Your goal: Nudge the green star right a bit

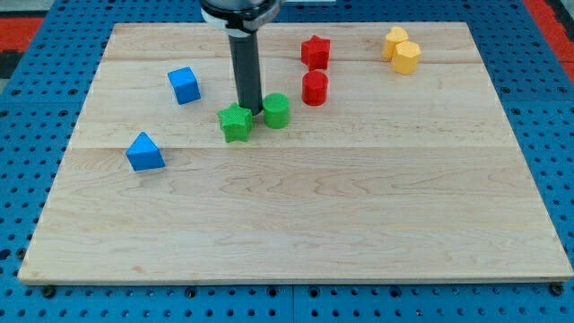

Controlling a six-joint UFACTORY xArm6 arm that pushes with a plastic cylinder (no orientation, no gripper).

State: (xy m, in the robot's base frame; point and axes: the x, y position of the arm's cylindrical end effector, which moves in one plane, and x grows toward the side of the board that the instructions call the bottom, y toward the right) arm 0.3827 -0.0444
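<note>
The green star (236, 123) lies on the wooden board (296, 215), left of centre in the upper half. A green cylinder (276, 110) stands just to its right, a small gap between them. My tip (250, 111) comes down at the star's upper right corner, between the star and the green cylinder, close to or touching both. The dark rod rises from there to the view's top.
A blue cube (184, 85) and a blue triangular block (144, 152) lie to the left. A red star (315, 52) and a red cylinder (315, 88) stand right of the rod. Two yellow blocks (402, 50) sit at the top right.
</note>
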